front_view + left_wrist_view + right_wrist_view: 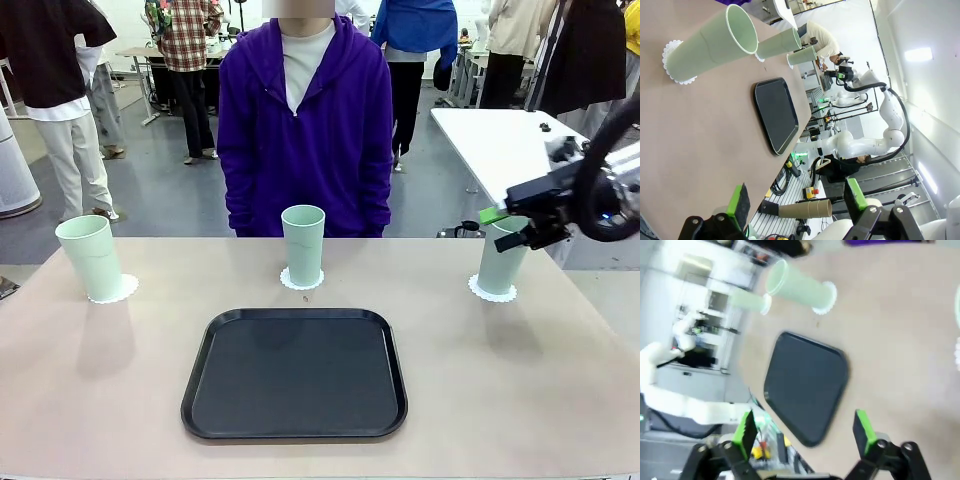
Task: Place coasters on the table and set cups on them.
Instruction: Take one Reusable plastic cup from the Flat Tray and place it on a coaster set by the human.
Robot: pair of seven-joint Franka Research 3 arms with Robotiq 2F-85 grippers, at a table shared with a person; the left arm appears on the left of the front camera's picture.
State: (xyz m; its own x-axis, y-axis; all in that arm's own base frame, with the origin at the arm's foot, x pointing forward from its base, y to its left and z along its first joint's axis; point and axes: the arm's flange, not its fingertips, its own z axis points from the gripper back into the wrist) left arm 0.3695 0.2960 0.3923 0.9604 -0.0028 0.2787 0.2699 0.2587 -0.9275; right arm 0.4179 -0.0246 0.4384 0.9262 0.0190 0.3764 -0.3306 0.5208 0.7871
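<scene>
Three mint-green cups stand upright on the beige table (520,380), each on a white lacy coaster. The left cup (90,257) is on its coaster (115,291), the middle cup (303,245) on its coaster (300,281), and the right cup (500,265) on its coaster (493,292). My right gripper (512,230) is moving above the table, clear of the right cup, open, and the right wrist view shows nothing between its jaws (805,432). My left gripper (797,200) is open and empty above the table's left end, with the nearest cup (710,45) lying ahead of it.
An empty black tray (295,375) lies in the middle near the robot's edge, also seen as the tray (776,115) and the tray (807,385). A person in a purple hoodie (305,120) stands at the far side behind the middle cup.
</scene>
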